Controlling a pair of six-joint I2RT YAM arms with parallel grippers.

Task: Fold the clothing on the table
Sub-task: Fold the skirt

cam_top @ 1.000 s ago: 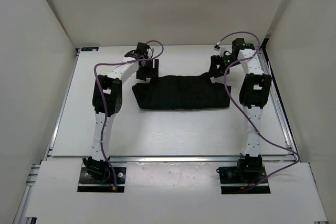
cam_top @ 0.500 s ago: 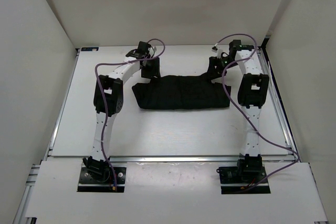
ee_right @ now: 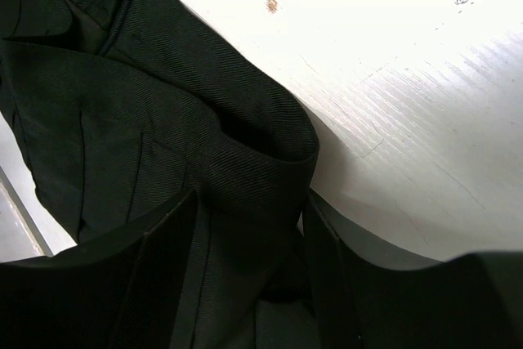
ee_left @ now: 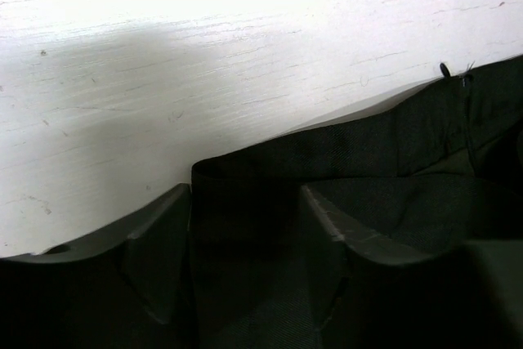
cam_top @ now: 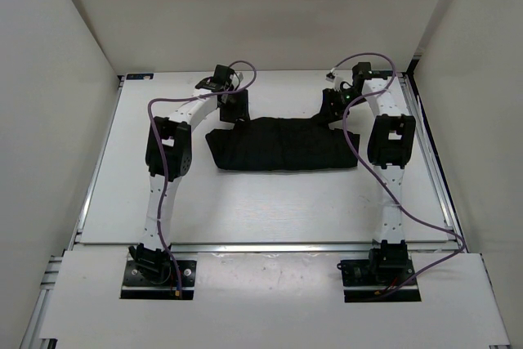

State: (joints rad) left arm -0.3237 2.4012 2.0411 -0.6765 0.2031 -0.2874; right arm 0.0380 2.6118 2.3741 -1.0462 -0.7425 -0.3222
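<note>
The clothing [cam_top: 282,146], a black pleated garment, lies flat across the middle of the table [cam_top: 245,202]. My left gripper [cam_top: 233,112] is down on its far left corner. In the left wrist view the garment's flat edge band [ee_left: 392,136] runs between the fingers of the left gripper [ee_left: 245,194], which stand well apart. My right gripper [cam_top: 333,110] is down on the far right corner. In the right wrist view a raised fold of the black fabric [ee_right: 122,96] bulges between the parted fingers of the right gripper [ee_right: 252,198].
White walls close in the table on three sides. An aluminium rail [cam_top: 261,244] runs along the near edge and another [cam_top: 437,177] along the right side. A black corner mark [cam_top: 139,77] sits at the far left. Purple cables loop over both arms.
Both grippers have narrowed their jaws around the garment's far edge. The right wrist has shifted slightly left toward the cloth. The clothing itself has stayed in place.
</note>
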